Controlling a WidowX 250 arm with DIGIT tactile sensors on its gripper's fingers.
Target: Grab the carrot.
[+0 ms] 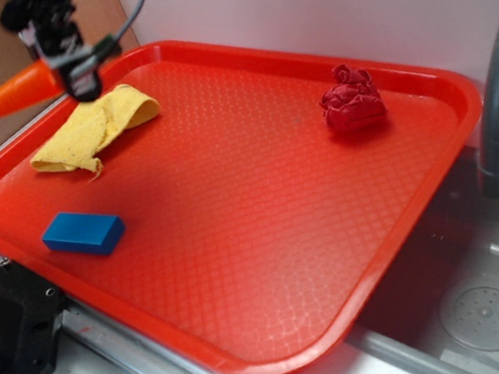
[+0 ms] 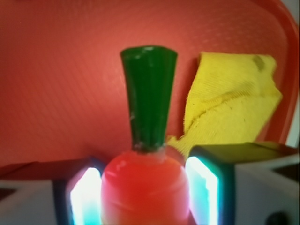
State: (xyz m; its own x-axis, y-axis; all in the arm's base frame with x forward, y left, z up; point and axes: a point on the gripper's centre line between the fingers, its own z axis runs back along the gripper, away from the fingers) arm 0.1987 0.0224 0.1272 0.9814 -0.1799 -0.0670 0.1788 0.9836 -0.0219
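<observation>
Hand (image 1: 69, 68) clamped on carrot (image 1: 11, 92) at its thick end, raised clear above yellow cloth (image 1: 97, 126) on red tray (image 1: 363, 302) below.

No readable text or labels

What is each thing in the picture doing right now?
carrot: held in the air, lying sideways
gripper: shut on the carrot
yellow cloth: crumpled on the tray
red cloth: bunched up on the tray
blue block: lying flat on the tray
tray: sitting by the sink
</observation>
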